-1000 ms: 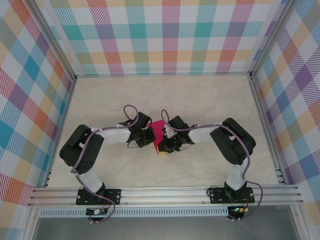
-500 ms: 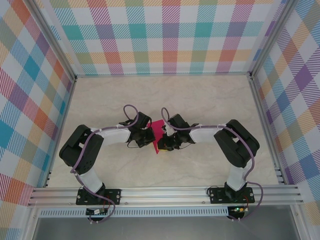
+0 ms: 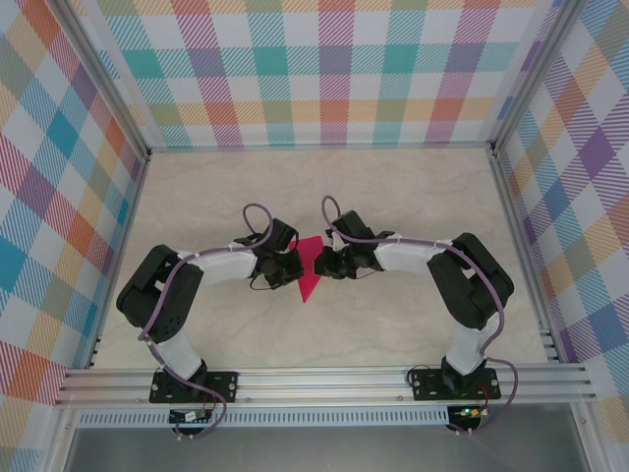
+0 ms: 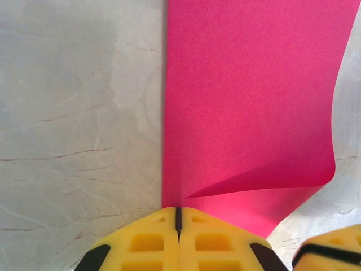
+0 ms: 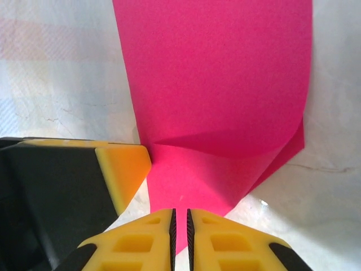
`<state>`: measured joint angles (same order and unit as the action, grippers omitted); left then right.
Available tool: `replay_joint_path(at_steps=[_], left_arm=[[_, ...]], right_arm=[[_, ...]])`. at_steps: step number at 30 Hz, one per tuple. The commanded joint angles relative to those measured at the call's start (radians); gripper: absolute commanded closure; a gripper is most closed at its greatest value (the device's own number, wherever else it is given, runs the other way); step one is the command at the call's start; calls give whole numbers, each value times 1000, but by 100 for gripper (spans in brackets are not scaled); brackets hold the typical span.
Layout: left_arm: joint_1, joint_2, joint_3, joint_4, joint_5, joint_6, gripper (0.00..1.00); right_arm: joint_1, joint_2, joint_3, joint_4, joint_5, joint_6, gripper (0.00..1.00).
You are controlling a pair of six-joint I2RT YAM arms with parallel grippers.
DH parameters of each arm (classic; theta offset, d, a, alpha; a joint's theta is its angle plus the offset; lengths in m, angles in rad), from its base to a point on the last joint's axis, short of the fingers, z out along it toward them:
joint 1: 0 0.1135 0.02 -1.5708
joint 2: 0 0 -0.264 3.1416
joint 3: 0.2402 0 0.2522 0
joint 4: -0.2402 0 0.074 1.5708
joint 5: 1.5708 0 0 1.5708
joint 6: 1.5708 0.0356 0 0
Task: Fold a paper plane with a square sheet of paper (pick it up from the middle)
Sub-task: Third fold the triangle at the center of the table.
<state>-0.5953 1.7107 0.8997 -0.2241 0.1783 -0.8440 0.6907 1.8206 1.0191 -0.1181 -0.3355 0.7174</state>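
Early going — the left gripper, pressed shut, pinches the sheet stretching ahead of its tips; the right gripper stands a slit apart at the sheet's corner. One loose fold, uncreased — the plane looks far off.

My top camera sits high above and behind both arms and looks down on the whole table. My left wrist camera rides right behind the left fingers and looks out past them, very close up. My right wrist camera does the same behind the right fingers. All three see the pink paper just ahead of the fingers.
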Motion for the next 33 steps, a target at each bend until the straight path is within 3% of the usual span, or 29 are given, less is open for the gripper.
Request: replay_joint_path(at_steps=[1,14,20,33], left_arm=[[-6,7,5,-83,-41,18,97],[-6,17,13,-107,-59,22,97],[-6,27,22,-110,-56,29,97],[-6,41,32,-115,-52,39,97]], right_arm=[[-8,39,46,-52,20,-4,85],[-34,106,111,-169,93,46,87],[-33,49,129,-136,60,23,86],[-59,141,166,-167,70,18,87]])
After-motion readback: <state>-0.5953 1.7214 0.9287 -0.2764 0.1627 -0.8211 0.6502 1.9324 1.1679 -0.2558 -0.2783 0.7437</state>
